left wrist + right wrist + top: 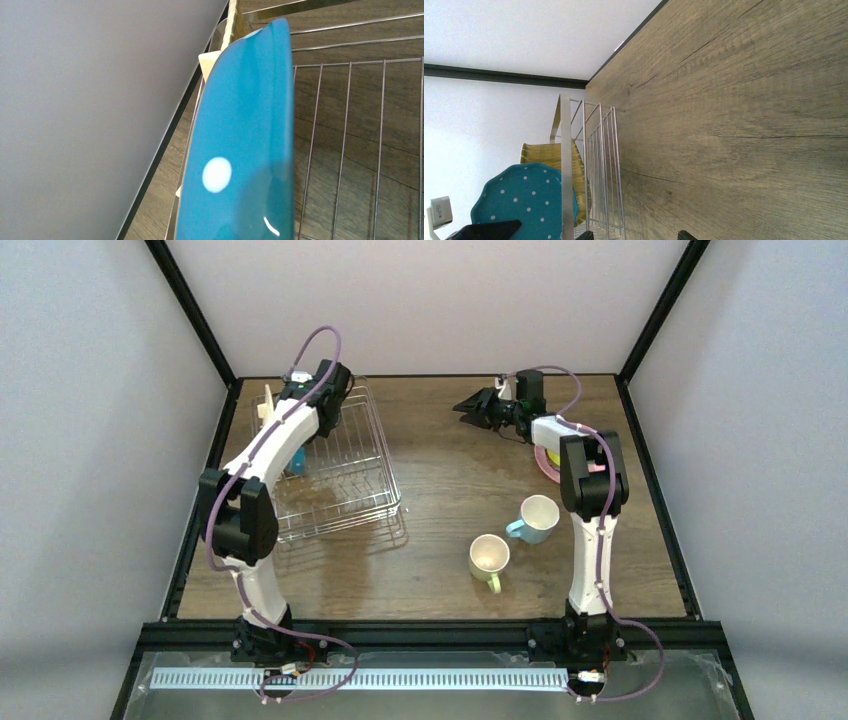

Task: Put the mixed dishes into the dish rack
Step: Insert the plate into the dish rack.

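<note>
Teal dotted plate (pixel 240 150) stands on edge in the dish rack (pixel 386 480), upper left of the top view, beside the tan woven-look plate (pixel 551 155). If the left pincer (pixel 322 390) pinches it, I cannot tell; right pincer (pixel 470 405) is spread, empty. Better release only once wires support it.

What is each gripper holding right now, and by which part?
Left gripper seems to pinch the teal plate by its rim, upright in the rack; the grip itself barely shows. Right gripper is open, holding nothing.
</note>
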`<state>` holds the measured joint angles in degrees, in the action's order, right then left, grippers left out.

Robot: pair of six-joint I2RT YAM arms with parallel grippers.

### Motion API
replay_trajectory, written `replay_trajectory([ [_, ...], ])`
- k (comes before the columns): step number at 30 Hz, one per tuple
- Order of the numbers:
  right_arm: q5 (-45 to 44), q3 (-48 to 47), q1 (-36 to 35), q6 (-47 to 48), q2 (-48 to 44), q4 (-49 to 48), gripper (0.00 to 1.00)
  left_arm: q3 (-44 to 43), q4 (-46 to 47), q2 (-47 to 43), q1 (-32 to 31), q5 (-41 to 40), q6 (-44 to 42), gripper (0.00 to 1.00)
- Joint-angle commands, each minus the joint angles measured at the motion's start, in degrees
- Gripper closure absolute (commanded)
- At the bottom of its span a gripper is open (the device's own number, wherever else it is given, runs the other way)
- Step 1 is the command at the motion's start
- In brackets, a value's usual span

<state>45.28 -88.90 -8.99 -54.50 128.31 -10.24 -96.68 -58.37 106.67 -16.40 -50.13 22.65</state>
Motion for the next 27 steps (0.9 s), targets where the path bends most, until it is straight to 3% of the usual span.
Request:
replay_trajectory([
  [1, 0.25, 0.65, 0.25, -0.61, 0.15, -1.52, 0.05, -2.59, 7.08, 0.78, -0.33, 0.35, 0.28, 0.97],
  [27, 0.38, 1.09, 0.78, -0.36, 0.88, -2.19, 0.05, -0.40, 9.75, 3.20, 0.93, 3.19, -1.21, 0.97],
])
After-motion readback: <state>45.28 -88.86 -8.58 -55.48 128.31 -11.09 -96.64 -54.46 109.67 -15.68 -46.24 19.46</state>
